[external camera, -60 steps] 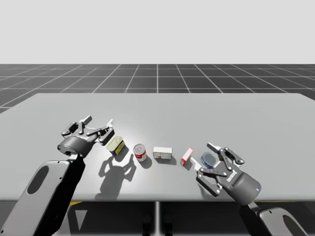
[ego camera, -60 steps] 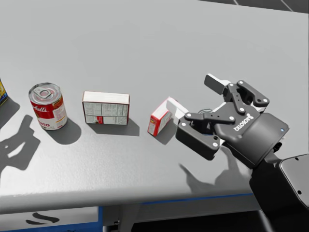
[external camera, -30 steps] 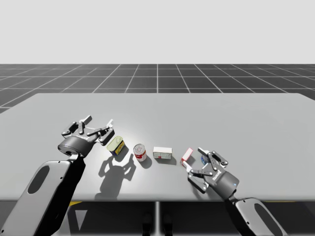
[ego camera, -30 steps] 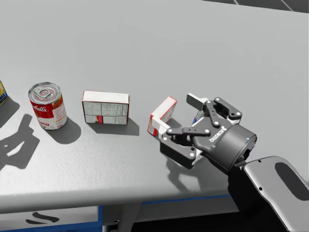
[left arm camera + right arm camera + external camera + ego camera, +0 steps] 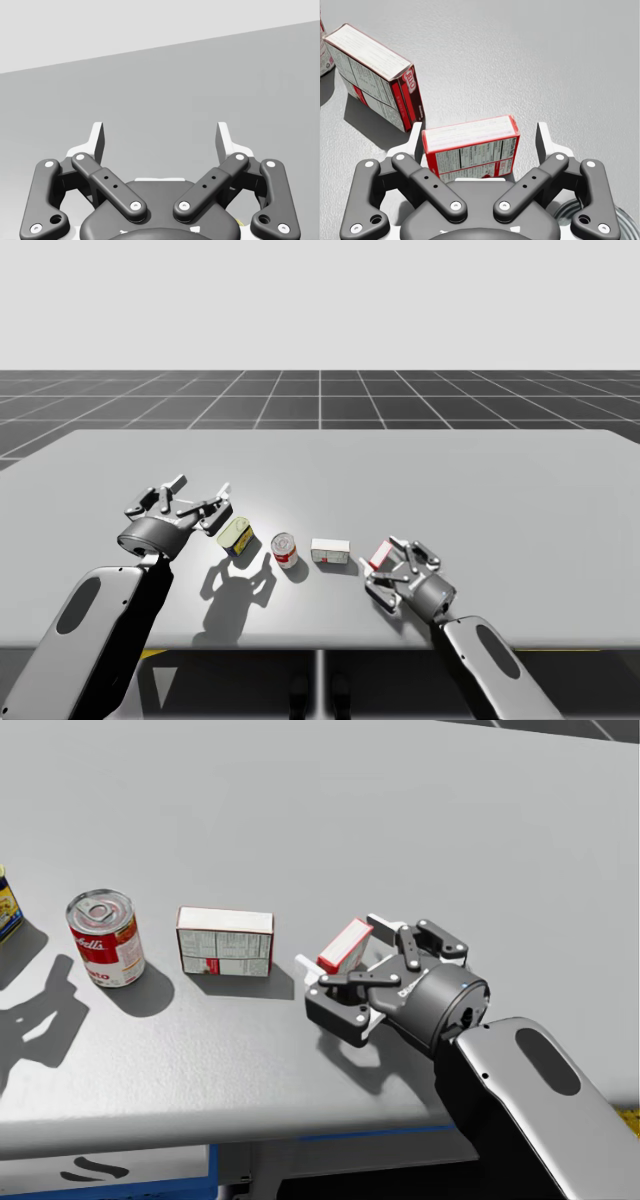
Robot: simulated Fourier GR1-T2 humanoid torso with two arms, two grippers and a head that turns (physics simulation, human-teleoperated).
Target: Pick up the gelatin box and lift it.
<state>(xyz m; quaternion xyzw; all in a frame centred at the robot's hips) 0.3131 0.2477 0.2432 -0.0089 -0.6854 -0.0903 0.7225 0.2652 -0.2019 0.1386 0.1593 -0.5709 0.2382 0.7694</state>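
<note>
Between fingers of right hand (image 5: 480, 135), red box (image 5: 469, 146), bottom hidden.

The small red box (image 5: 470, 147) inside the right gripper (image 5: 480, 134) is seen as matt card; the table (image 5: 555, 60) ahead, finely grained.

The small red box (image 5: 470, 142) is half hidden behind my right gripper (image 5: 480, 136). Some round thing (image 5: 625, 225) pokes out from under it, can't tell what. And the yellow can (image 5: 6, 910) gets cropped in the head view.
</note>
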